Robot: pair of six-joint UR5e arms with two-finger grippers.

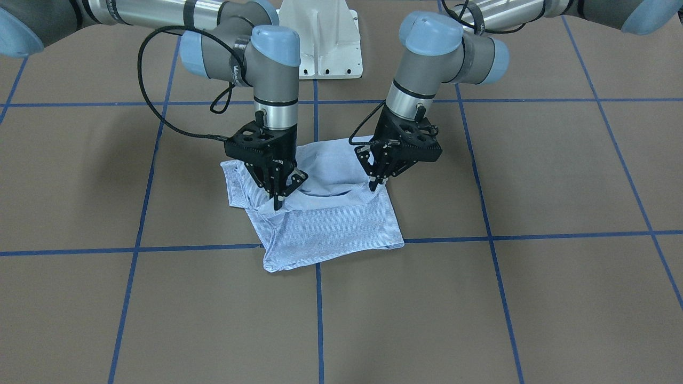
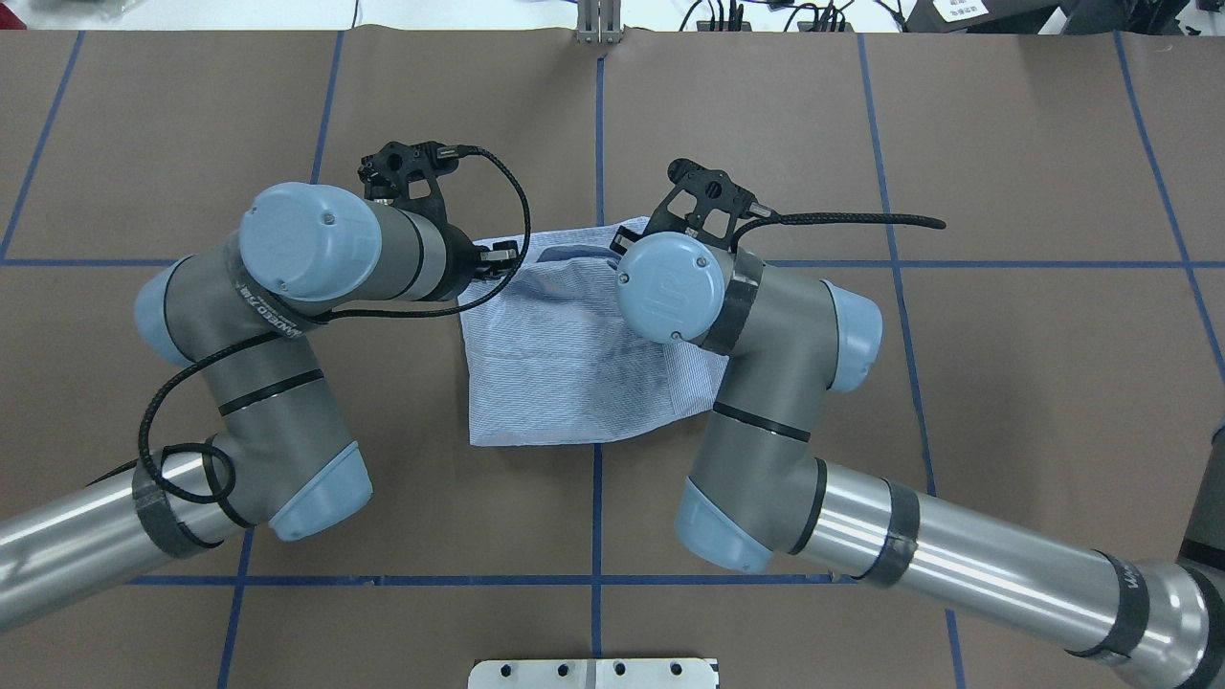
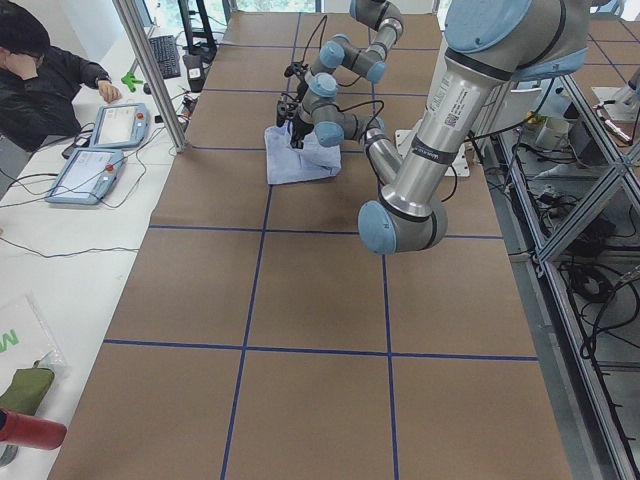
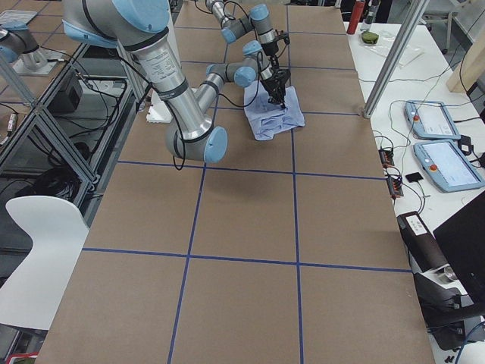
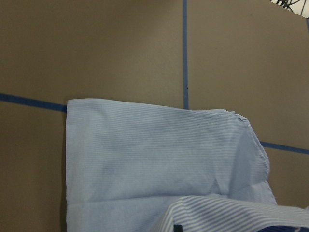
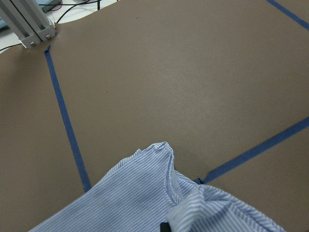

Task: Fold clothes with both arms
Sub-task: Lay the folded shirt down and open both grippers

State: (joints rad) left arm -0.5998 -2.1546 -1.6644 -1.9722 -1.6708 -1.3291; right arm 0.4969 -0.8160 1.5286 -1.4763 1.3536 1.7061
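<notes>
The light blue striped shirt lies folded into a small, roughly square bundle near the middle of the brown table. It also shows in the overhead view. My left gripper is shut on the shirt's upper fold edge at one side. My right gripper is shut on the same edge at the other side. The edge between them sags slightly above the layers below. In the overhead view the left gripper shows at the shirt's far left corner, and the right gripper is hidden under its wrist. Both wrist views show striped cloth bunched at the fingertips.
Blue tape lines cross the table in a grid. The white pedestal base stands behind the shirt. A metal post stands at the far edge. An operator and tablets are beside the table.
</notes>
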